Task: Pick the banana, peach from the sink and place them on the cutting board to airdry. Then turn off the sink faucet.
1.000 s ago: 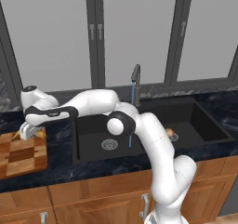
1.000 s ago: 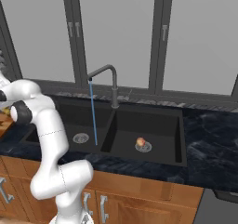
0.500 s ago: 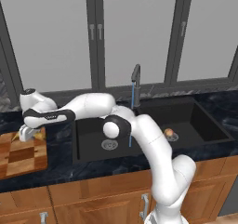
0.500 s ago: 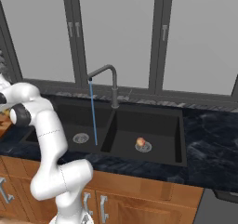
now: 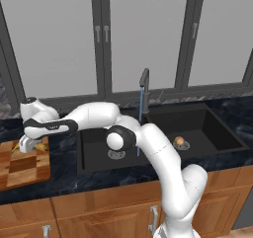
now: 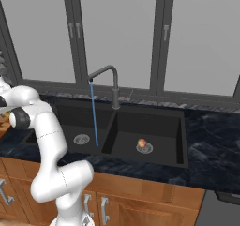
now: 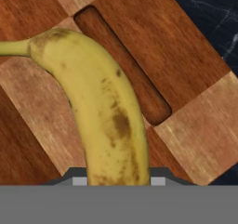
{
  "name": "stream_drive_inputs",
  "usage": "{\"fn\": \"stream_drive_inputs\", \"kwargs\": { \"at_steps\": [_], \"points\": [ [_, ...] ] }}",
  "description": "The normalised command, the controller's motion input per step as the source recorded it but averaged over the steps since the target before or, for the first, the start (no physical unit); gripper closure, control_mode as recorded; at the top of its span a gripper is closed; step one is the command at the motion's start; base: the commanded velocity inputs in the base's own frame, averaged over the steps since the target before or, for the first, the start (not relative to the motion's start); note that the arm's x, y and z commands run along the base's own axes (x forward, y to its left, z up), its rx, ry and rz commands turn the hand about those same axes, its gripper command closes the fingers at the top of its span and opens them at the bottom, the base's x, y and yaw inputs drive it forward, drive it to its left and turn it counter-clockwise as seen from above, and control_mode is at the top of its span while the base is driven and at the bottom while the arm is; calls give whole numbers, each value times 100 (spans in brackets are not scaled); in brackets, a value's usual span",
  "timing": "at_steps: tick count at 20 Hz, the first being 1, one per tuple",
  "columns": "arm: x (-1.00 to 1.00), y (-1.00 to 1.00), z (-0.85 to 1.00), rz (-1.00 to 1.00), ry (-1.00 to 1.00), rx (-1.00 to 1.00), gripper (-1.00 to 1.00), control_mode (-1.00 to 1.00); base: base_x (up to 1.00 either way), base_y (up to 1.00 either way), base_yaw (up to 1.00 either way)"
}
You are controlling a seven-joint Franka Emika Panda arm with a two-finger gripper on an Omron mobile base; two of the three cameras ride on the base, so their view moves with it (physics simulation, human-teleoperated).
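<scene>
Now we hold the banana (image 7: 104,111) over the cutting board (image 7: 195,125), gripper (image 5: 28,144) clamped on it. Step: placing fruit 1. Next: lower, release; peach (image 5: 180,141) waits in sink (image 5: 217,133) w/ faucet (image 5: 144,86) running.

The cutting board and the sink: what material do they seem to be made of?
The cutting board looks like wood with a dull finish: light and dark checkered blocks show grain. The sink looks matte black, perhaps stone composite or coated metal; it shows no shine.
</scene>
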Motion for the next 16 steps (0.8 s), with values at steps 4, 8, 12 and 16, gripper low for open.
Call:
{"fn": "stream_drive_inputs", "kwargs": {
  "at_steps": [4, 8, 12, 16],
  "points": [
    [2, 3, -12, 0, 0, 0, 100, -100, 0, 0, 0],
    [1, 1, -12, 0, 0, 0, 100, -100, 0, 0, 0],
    [2, 1, -10, 0, 0, 0, 100, -100, 0, 0, 0],
    [6, 3, -4, 0, 0, 0, 100, -100, 0, 0, 0]
  ]
}}
